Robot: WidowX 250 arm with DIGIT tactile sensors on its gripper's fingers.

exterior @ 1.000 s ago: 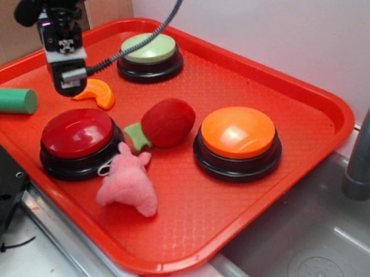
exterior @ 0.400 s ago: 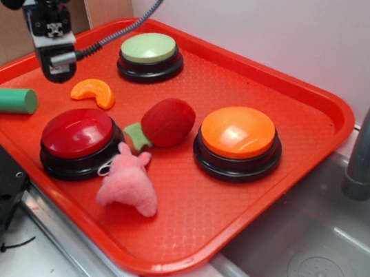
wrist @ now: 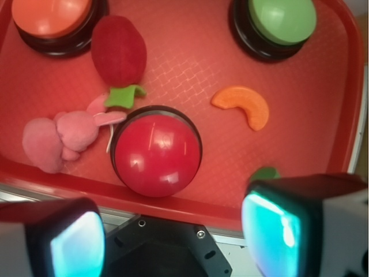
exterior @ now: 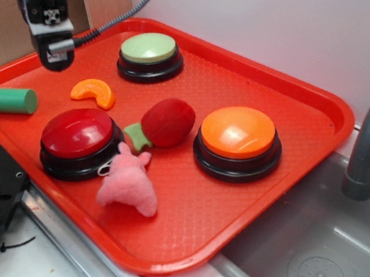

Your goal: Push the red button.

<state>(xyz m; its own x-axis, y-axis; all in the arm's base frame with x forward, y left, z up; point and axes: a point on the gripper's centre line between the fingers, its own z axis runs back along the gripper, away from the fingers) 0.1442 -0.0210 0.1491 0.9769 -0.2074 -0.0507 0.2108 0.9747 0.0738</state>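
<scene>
A red plastic tray (exterior: 301,107) sits beside a grey sink basin (exterior: 319,263) under a white wall. On the tray's near-left part rests the glossy dark red domed push button on a black base (exterior: 77,140), with a pink plush toy (exterior: 127,184) touching its right side and a fuzzy red plush strawberry (exterior: 166,122) just beyond. The black robot gripper (exterior: 51,52) hangs above the tray's near-left part, by the red button; the wrist view shows its jaws spread wide, holding nothing. An orange plastic slice (exterior: 95,92) lies beyond them.

Red tray (exterior: 316,102) holds 3 buttons, including the red button (exterior: 78,133), plus toys.
</scene>
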